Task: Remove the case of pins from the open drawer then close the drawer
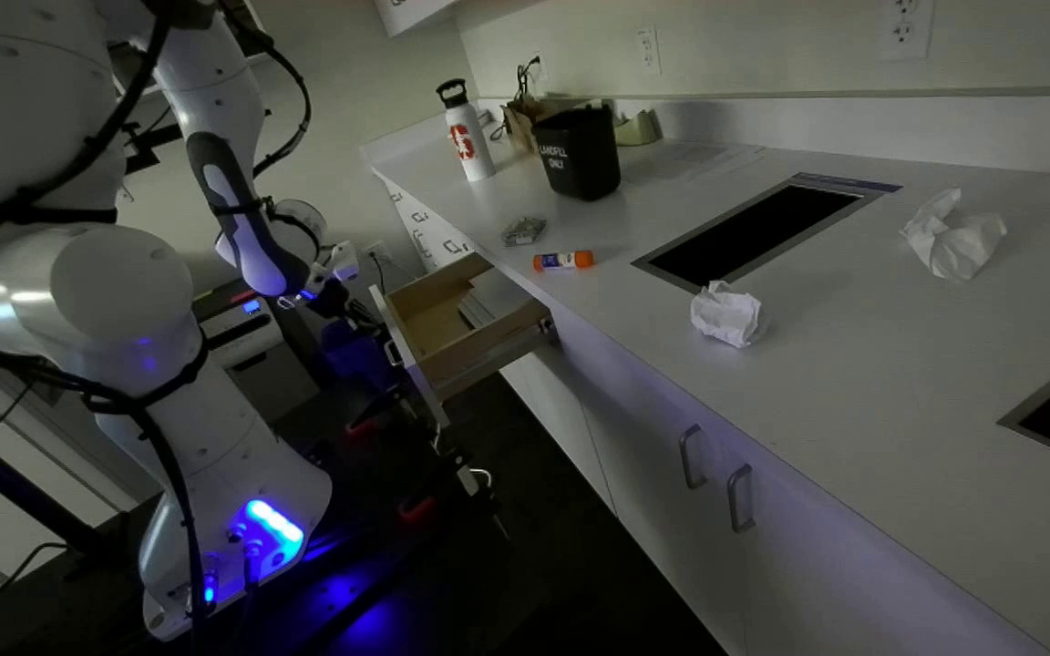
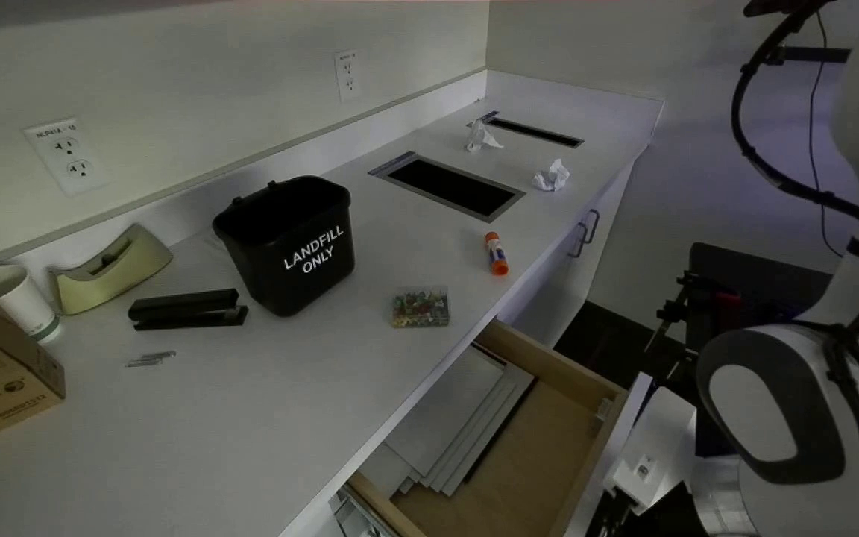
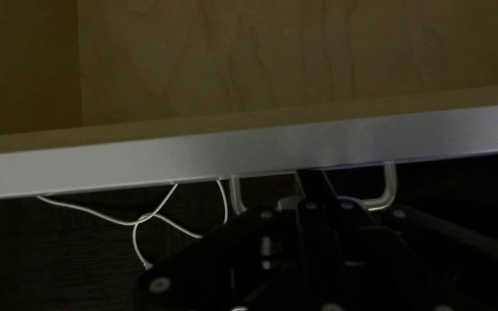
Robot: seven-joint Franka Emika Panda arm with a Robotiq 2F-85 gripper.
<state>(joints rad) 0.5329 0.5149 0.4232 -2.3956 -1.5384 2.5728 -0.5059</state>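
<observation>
The case of pins, a small clear box with coloured bits inside, lies on the white counter in both exterior views (image 1: 525, 231) (image 2: 420, 307). The drawer stands open below the counter edge in both exterior views (image 1: 429, 323) (image 2: 530, 440). Its white front panel (image 3: 188, 155) crosses the wrist view. My gripper (image 3: 313, 175) is at this panel's outer side, with its dark fingers together and their tips at the panel. The fingers overlap the metal drawer handle (image 3: 383, 202); whether they touch it is hard to tell. The gripper is also at the drawer front in an exterior view (image 1: 363, 314).
Flat whitish panels (image 2: 467, 418) lie in the drawer. An orange-capped glue stick (image 2: 496, 253), a black bin (image 2: 288, 246), a stapler (image 2: 187, 308) and crumpled papers (image 1: 727, 314) are on the counter. The counter edge overhangs the drawer's back. White cables (image 3: 141, 220) hang near the handle.
</observation>
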